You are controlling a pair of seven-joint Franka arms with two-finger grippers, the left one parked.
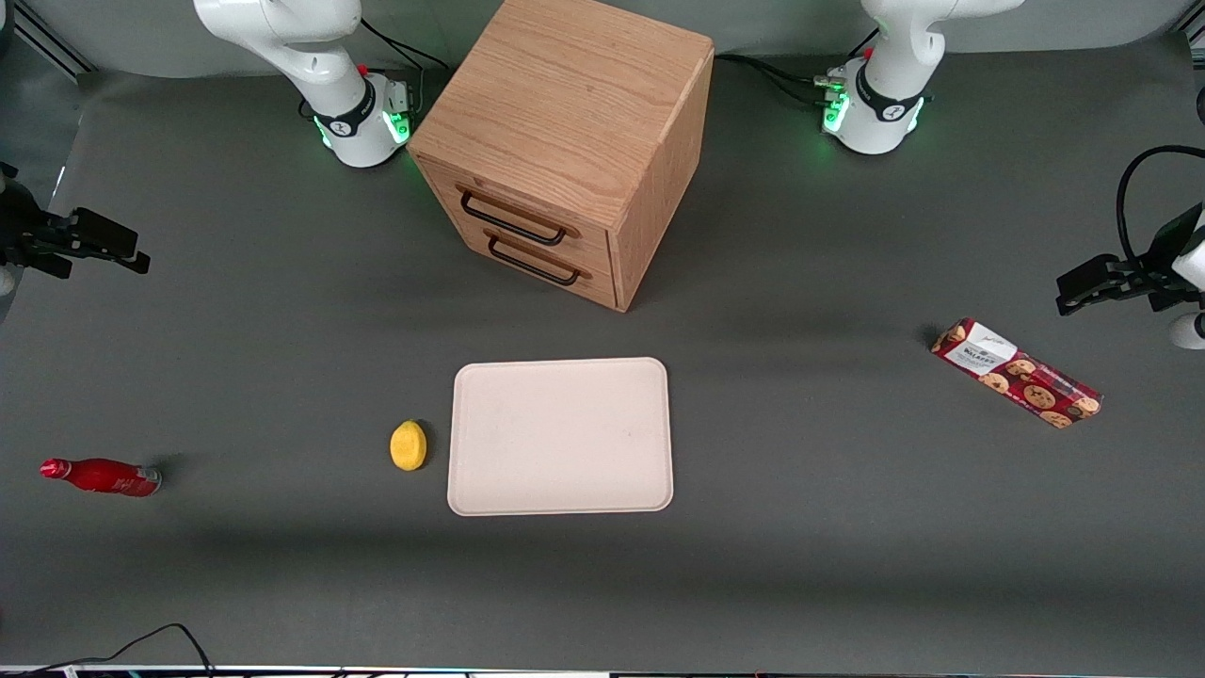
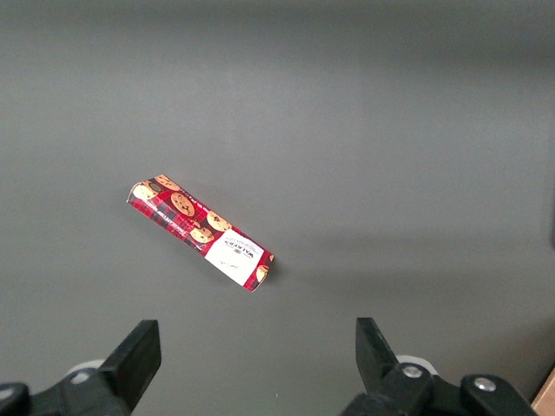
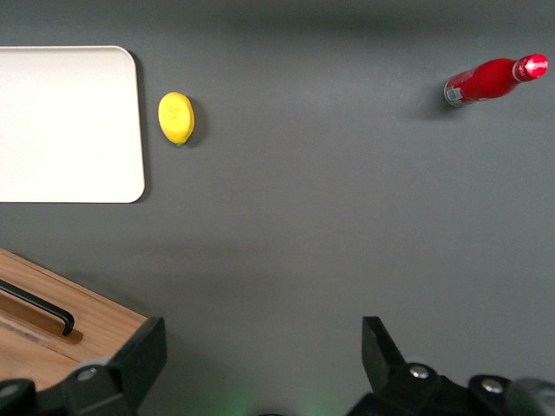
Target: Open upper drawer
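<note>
The light oak cabinet stands at the back middle of the table, its front angled toward the working arm's end. The upper drawer is shut flush, with its black wire handle just above the lower drawer's handle. My right gripper hangs high over the working arm's end of the table, well apart from the cabinet. In the right wrist view the gripper is open and empty over bare grey table. A corner of the cabinet shows there with one black handle; I cannot tell which drawer's.
A cream tray lies in front of the cabinet, nearer the front camera, with a yellow lemon beside it. A red bottle lies toward the working arm's end. A cookie packet lies toward the parked arm's end.
</note>
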